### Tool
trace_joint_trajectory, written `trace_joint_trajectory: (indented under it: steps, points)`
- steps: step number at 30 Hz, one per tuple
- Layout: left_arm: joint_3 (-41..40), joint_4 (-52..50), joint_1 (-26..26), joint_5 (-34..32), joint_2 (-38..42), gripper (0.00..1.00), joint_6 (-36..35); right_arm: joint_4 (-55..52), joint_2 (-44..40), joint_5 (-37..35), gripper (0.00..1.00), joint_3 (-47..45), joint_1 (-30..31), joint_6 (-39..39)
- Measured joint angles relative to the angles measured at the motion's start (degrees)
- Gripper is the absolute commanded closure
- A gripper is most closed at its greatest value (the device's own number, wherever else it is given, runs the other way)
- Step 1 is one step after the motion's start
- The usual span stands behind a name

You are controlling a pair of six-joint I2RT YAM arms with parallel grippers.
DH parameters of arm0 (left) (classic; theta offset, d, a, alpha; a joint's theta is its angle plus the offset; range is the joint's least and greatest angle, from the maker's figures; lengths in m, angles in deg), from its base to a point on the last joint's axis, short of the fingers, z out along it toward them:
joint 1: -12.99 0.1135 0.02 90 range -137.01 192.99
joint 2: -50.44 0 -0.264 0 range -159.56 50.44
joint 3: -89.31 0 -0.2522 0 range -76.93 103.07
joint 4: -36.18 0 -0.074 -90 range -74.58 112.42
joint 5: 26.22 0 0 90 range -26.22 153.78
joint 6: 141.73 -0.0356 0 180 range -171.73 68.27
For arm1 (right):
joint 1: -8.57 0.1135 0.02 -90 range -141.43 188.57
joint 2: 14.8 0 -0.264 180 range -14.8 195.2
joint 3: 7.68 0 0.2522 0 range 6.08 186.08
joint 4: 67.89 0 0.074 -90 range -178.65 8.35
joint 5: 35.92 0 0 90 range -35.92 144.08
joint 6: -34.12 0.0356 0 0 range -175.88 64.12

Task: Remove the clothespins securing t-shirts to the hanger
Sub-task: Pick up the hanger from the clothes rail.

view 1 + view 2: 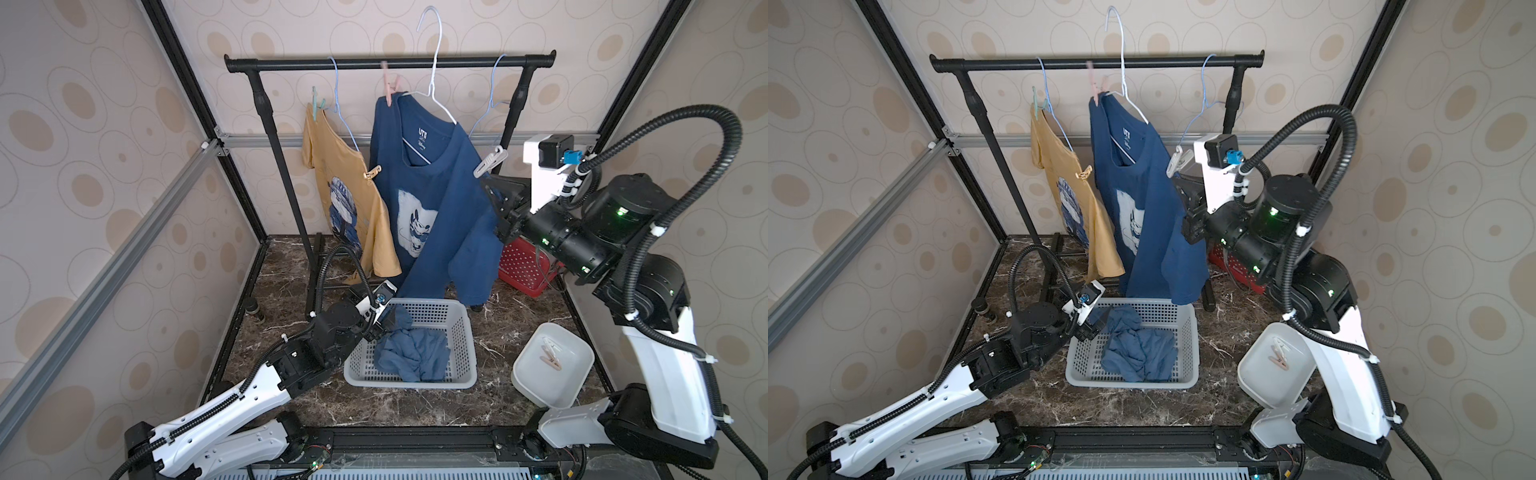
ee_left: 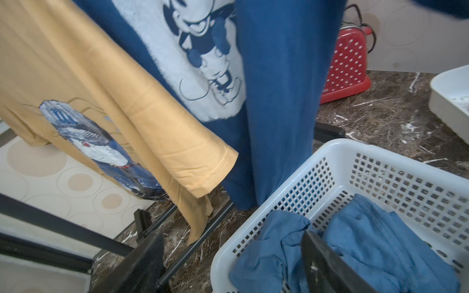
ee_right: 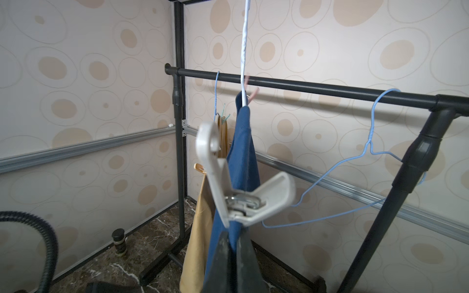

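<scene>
right wrist view has the right hand [image 3: 234, 239] pinched together on the navy t-shirt's cloth, just beside the white clothespin [image 3: 220, 175]. the clip's handle ends are splayed wide, its front ends right up against the navy t-shirt [image 3: 241, 157]. can't tell if it bites any cloth. in both top views that shirt hangs under the black rail [image 1: 291, 64] with a pink clothespin [image 1: 390, 89] on its upper shoulder. the yellow t-shirt [image 1: 345, 183] beside it has a teal clothespin [image 1: 318, 104] up top and a yellow clothespin [image 1: 372, 171] lower down. the left hand [image 1: 384, 326] sits low, fingers spread apart, at the corner of the basket [image 1: 465, 332] where the blue t-shirt [image 1: 411, 353] lies crumpled. two loose clothespins [image 1: 550, 353] lie in the white tub [image 1: 577, 365] on the tabletop [image 1: 415, 405].
</scene>
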Motion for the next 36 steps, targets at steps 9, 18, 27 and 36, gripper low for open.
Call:
trace_joint_trajectory:
  steps: [9, 18, 27, 36]
  points:
    - [0.4, -2.5, 0.0, -6.0, 3.2, 0.14, 2.2, -6.9, -6.6, 6.8, 1.0, 2.3, 0.0, 0.1]
    - [3.9, -7.6, 0.0, -8.3, 5.3, 0.13, 4.1, -11.7, -8.8, 7.8, 1.0, 10.5, 0.0, -0.6]
    - [6.3, -12.0, 0.0, -9.9, 5.3, 0.13, 6.3, -12.9, -8.7, 9.2, 1.0, 16.4, 0.0, -0.5]
    - [10.4, -15.0, 0.0, -9.9, 4.1, 0.12, 8.7, -12.0, -17.1, 10.7, 1.0, -0.9, 0.0, 0.2]
